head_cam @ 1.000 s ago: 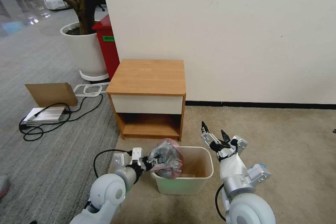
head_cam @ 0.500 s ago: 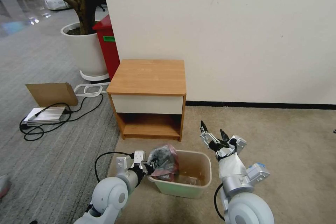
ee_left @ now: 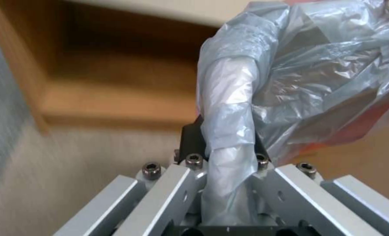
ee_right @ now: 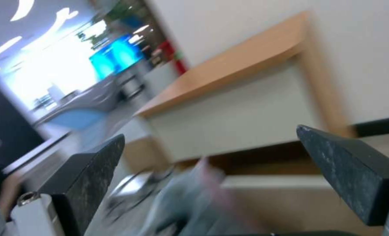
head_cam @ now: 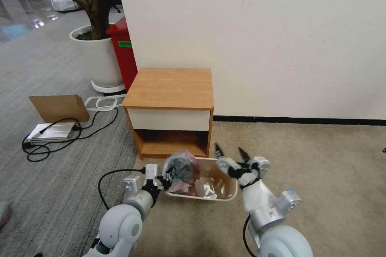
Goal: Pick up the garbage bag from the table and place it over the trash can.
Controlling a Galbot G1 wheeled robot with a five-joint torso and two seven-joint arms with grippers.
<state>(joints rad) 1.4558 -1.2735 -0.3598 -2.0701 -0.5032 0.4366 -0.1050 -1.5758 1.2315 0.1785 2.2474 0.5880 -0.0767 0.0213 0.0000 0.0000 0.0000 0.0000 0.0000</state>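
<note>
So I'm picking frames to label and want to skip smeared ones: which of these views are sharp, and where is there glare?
Head view: sharp throughout, with glare on the shiny floor at far left. Left wrist view: the garbage bag and left gripper are crisp, the table behind is soft. Right wrist view: smeared, the table streaked, bright lights blown out, only the right gripper fingers clear.

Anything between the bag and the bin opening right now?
Nothing visible. The left claw holds the bunched garbage bag right over the trash can at its left rim. The open right claw hovers above the far right corner, beside the bag.
</note>
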